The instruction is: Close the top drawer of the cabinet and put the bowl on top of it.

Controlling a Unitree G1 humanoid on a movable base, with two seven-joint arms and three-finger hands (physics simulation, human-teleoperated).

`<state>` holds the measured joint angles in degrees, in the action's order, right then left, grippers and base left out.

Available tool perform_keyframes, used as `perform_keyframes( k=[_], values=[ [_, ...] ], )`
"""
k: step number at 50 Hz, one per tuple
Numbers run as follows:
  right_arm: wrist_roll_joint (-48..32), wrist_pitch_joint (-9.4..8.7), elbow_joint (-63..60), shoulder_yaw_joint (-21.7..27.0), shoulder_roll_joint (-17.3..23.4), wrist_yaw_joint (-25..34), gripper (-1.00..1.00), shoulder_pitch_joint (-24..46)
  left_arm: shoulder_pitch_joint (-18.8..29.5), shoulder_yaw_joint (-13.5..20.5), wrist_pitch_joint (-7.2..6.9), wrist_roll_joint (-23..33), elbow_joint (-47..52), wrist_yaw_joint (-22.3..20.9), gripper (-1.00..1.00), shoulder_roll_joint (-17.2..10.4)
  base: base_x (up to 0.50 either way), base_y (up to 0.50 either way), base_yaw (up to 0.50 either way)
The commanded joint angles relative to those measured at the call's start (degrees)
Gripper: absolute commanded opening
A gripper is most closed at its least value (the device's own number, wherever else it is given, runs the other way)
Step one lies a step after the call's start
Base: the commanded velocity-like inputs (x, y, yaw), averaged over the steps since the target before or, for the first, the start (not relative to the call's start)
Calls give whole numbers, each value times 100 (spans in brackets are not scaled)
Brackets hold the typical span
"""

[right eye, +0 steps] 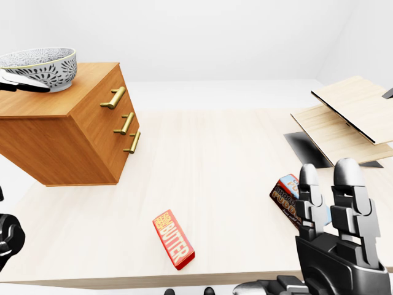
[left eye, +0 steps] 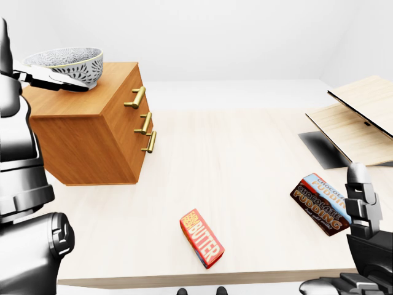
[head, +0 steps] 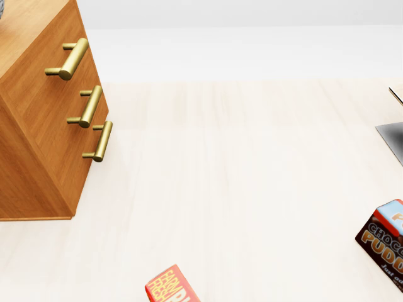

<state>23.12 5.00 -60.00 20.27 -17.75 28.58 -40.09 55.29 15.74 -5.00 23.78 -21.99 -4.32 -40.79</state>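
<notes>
Bowl [left eye: 64,64] is right at the cabinet's [left eye: 92,135] left edge, and your left robot hand [left eye: 52,80] (can't tell if it's gripping) could drag it off pulling away.

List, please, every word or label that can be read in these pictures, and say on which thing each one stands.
"BUTTER": large white letters on the red box.
"CHOCOLATE PUDDING": on the dark box.
The small yellow print on the red box and the small white line on the dark box are too blurred to read.
There is no text on the cabinet or the bowl.
</notes>
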Motion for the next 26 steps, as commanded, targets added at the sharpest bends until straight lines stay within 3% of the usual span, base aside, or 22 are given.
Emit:
perform_keyframes(
  k=[1, 6, 16, 26],
  values=[
    [-82, 0, 0, -38, -38, 19, 100, 29, -859, 293, 0, -740, 2243, -561, 100, 314, 0, 0, 0],
    [-73, 0, 0, -62, -9, -15, 100, 2, -1106, 378, 0, -1195, 3050, -767, 100, 493, 0, 0, 0],
    [-76, 0, 0, -99, 58, -88, 100, -6, -1808, 514, 0, -2269, 5486, -1092, 100, 1193, 0, 0, 0],
    [-134, 0, 0, -122, -25, -3, 100, -33, -2418, 591, 0, -3342, 6839, -886, 100, 1876, 0, 0, 0]
  ],
)
